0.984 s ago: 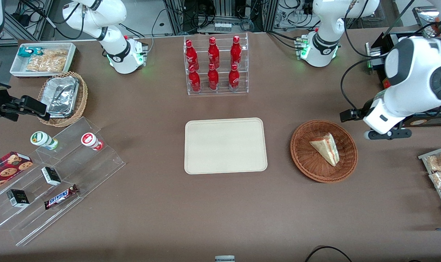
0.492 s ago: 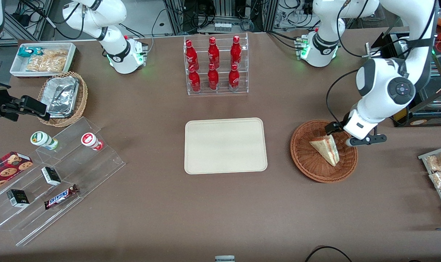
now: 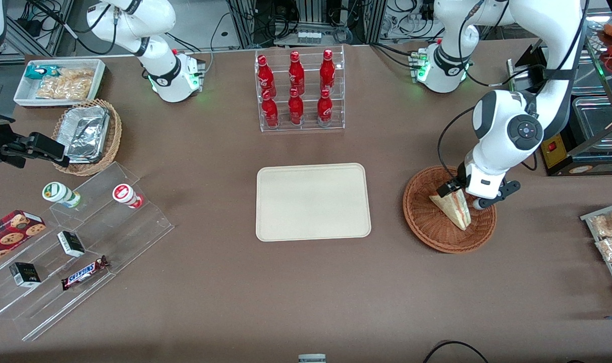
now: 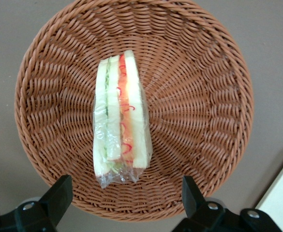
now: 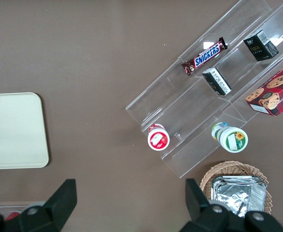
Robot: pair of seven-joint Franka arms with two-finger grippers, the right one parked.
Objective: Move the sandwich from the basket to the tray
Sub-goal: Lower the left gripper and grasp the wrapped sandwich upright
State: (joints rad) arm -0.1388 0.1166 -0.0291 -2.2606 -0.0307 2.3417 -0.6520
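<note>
I've brought the left arm in from the working arm's end of the surface, and over the last second it has swung from outside the wicker basket to a spot directly above it. The claw now hangs over the sandwich's end that lies farther from the front camera, its fingers spread wide. In the wrist view they straddle the plastic-wrapped sandwich with clear air on each side; nothing is pinched yet.

The sandwich lies in the basket, a wedge standing on edge, with the red and green filling showing along the cut edge. The cream tray sits well apart from it, toward the middle of the surface, with bare brown surface between tray and basket.

So the approach is done, I'd say, and the pick has not begun. My judgement is that the next step is a straight descent, then a close across the bread faces. The wrap looks slick and the bread soft, so too hard a squeeze could crush it, and too light a one could let it slip on the lift.
</note>
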